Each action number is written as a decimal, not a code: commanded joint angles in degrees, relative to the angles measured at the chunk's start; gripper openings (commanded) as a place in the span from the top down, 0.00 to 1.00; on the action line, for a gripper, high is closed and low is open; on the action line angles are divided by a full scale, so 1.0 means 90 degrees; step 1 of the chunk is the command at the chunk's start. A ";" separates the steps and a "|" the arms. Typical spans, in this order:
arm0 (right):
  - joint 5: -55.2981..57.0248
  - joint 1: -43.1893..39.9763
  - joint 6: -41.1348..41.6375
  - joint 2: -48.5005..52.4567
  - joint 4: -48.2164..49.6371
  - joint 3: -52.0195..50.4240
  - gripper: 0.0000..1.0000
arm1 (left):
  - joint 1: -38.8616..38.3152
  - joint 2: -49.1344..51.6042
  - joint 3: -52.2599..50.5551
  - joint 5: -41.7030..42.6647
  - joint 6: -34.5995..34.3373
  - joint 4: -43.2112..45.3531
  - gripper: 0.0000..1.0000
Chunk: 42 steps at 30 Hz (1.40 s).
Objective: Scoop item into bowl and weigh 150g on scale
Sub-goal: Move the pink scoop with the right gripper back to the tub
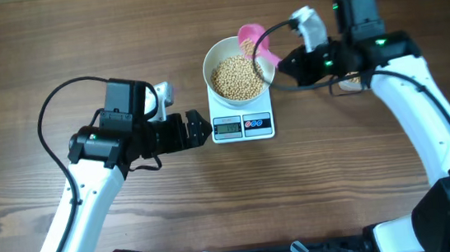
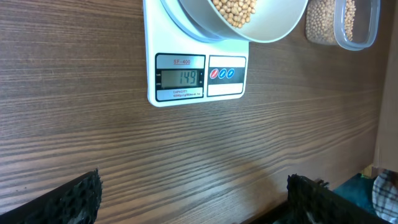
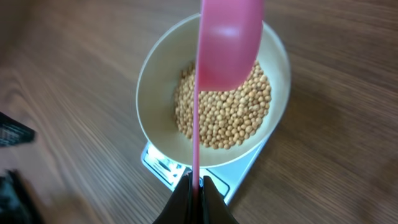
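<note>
Scale reads 149, I think. Right gripper, pinching the pink scoop above it, owes a few soybeans. Left gripper is spread.

Bright, even, diffuse light; faint soft shadows; blur at right-wrist view's left edge.

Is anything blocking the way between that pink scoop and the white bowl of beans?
Nothing visible does. The right pincer holds the pink plastic scoop over the round white bowl, with only open air between it and the tan beans.
</note>
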 commanded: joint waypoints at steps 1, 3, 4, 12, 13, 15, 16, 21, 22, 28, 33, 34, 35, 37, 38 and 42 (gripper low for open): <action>-0.1282 -0.0721 0.0308 -0.0189 0.0136 0.0073 0.96 | 0.0027 0.0036 0.0005 -0.0061 0.0124 0.0017 0.00; -0.1591 -0.1083 0.0478 -0.0189 0.0194 0.0073 0.96 | 0.0027 0.0036 0.0005 -0.0061 0.0121 0.0015 0.00; -0.1724 -0.1256 0.0510 -0.0189 0.0219 0.0073 0.96 | 0.0027 0.0036 0.0005 -0.0061 0.0124 0.0017 0.00; -0.2582 -0.2693 0.0515 -0.0189 0.0243 0.0073 0.96 | 0.0027 0.0036 0.0005 -0.0061 0.0124 0.0017 0.00; -0.2582 -0.2837 0.0510 -0.0189 0.0238 0.0073 0.96 | 0.0027 0.0036 0.0005 -0.0061 0.0124 0.0017 0.00; -0.2579 -0.3247 0.0508 -0.0189 0.0238 0.0073 0.96 | 0.0027 0.0036 0.0005 -0.0061 0.0124 0.0017 0.00; -0.2579 -0.3366 0.0510 -0.0189 0.0238 0.0073 0.96 | 0.0027 0.0036 0.0005 -0.0061 0.0121 0.0017 0.00; -0.2574 -0.4299 0.0483 -0.0189 0.0211 0.0073 0.96 | 0.0027 0.0036 0.0005 -0.0061 0.0124 0.0017 0.00; -0.2545 -0.4461 0.0488 -0.0189 0.0185 0.0073 0.96 | 0.0027 0.0036 0.0005 -0.0061 0.0121 0.0017 0.00; -0.1763 -0.5000 -0.0415 -0.0189 -0.0738 0.0073 0.96 | 0.0027 0.0036 0.0005 -0.0061 0.0124 0.0017 0.00; -0.0767 -0.4998 -0.1185 -0.0189 -0.1673 0.0073 0.96 | 0.0027 0.0036 0.0005 -0.0061 0.0124 0.0017 0.00; -0.0580 -0.4996 -0.1188 -0.0189 -0.1727 0.0073 0.96 | 0.0027 0.0036 0.0005 -0.0061 0.0124 0.0017 0.00; -0.0525 -0.4996 -0.1222 -0.0189 -0.1756 0.0073 0.96 | 0.0027 0.0036 0.0005 -0.0061 0.0124 0.0015 0.00; -0.0512 -0.4947 -0.1598 -0.0189 -0.1940 0.0073 0.96 | 0.0027 0.0036 0.0005 -0.0061 0.0124 0.0015 0.00; -0.0510 -0.4903 -0.1724 -0.0189 -0.1987 0.0073 0.96 | 0.0027 0.0036 0.0005 -0.0061 0.0121 0.0017 0.00; 0.0447 -0.4486 -0.2001 -0.0189 -0.2074 0.0073 0.96 | 0.0027 0.0036 0.0005 -0.0061 0.0124 0.0015 0.00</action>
